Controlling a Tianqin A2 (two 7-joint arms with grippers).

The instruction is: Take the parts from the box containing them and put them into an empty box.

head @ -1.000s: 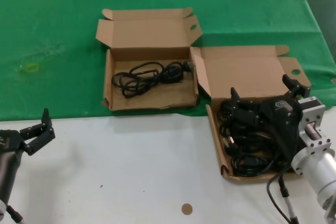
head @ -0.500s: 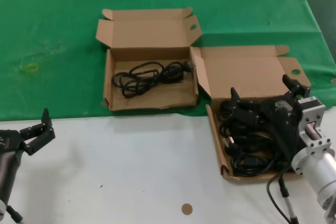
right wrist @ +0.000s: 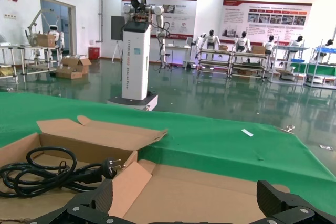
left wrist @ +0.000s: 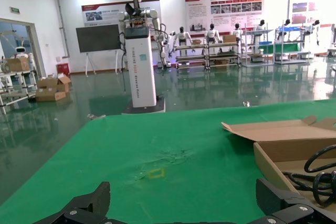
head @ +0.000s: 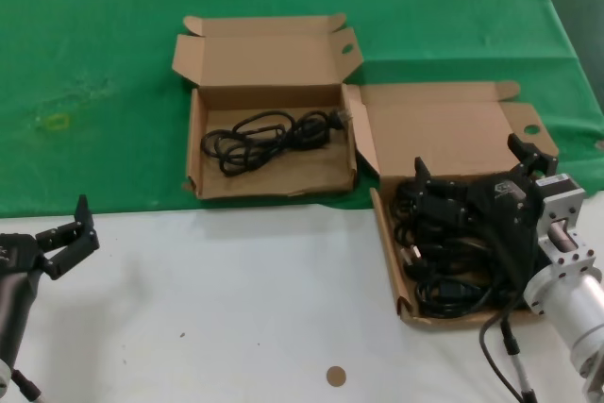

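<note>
In the head view the right end effector sits at the lower right of the frame with its fingers spread wide over the pile of black power cables. Those cables lie in the cardboard box with the slanted side flap, which straddles the edge where the green cloth meets the white desk; whether the fingertips touch the cables cannot be told. Just left of it, in the upper centre on the green cloth, the other cardboard box stands with its lid open and holds one coiled cable. The left end effector hovers over the desk at the lower left, fingers spread and holding nothing.
</note>
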